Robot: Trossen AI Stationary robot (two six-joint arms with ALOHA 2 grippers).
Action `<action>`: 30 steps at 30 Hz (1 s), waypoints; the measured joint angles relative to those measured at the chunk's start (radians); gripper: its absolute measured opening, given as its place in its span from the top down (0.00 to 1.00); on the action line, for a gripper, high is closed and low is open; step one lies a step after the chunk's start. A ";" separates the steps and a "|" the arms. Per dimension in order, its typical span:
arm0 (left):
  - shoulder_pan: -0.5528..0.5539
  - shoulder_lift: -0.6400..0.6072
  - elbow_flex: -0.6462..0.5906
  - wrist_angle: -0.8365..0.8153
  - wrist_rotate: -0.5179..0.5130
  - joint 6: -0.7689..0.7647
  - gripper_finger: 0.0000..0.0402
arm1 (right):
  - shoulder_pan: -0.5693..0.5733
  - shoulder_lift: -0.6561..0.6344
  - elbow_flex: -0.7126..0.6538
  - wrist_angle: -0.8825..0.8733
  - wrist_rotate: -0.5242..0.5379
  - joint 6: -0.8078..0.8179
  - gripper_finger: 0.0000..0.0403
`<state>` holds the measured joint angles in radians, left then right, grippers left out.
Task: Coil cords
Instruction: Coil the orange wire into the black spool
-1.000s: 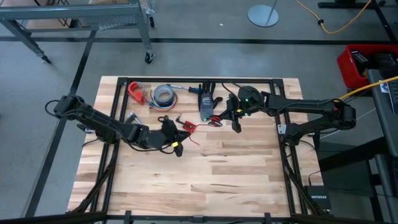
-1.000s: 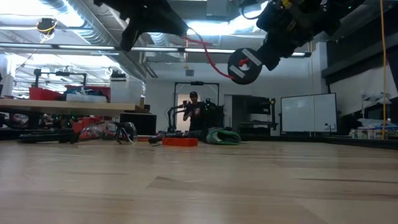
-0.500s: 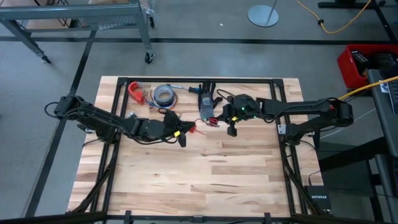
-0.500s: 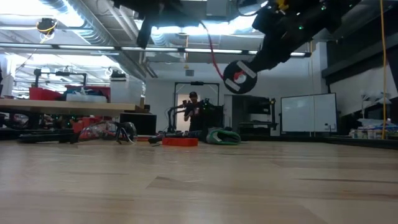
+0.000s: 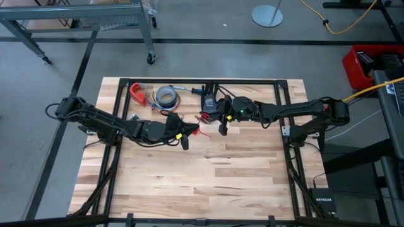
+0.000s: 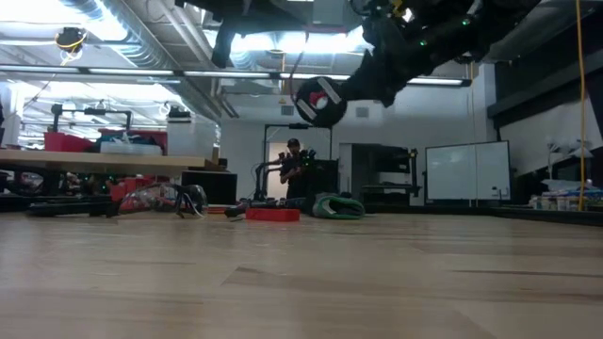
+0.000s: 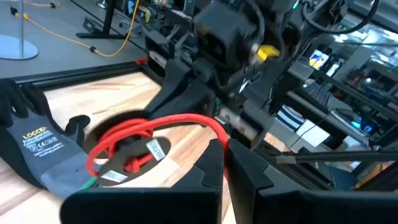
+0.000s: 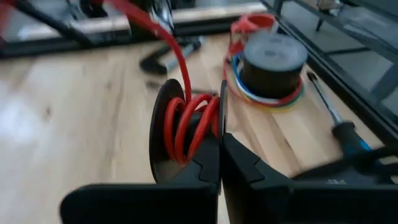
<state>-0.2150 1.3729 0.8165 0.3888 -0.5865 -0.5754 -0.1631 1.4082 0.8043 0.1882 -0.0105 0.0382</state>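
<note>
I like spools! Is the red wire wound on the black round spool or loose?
Partly wound: red wire loops fill the black round spool, one strand trailing off, held by the right gripper.

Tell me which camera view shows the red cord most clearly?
The right wrist view: the red cord wraps a black spool above the right pincer. The left wrist view shows it too; in high and low views it is tiny.

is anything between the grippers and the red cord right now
Nothing visible. The right gripper is already clamped on the spool carrying the red cord, held in the air above the table. The left gripper is shut on the cord's other end.
</note>
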 joint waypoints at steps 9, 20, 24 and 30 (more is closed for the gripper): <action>0.022 0.028 0.000 0.013 0.000 0.000 1.00 | 0.000 0.051 0.001 0.124 -0.133 0.071 0.99; 0.040 0.093 0.010 0.128 0.047 -0.003 1.00 | 0.000 0.051 0.002 0.226 -0.058 0.120 0.99; 0.040 0.131 0.052 0.123 0.052 0.020 1.00 | 0.000 0.051 0.009 0.233 -0.025 0.121 0.99; 0.038 0.156 0.103 0.103 0.048 0.077 1.00 | -0.001 0.051 0.015 0.287 0.026 0.162 0.99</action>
<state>-0.1768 1.5293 0.9200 0.4913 -0.5381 -0.4984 -0.1638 1.4593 0.8190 0.4753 0.0154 0.1999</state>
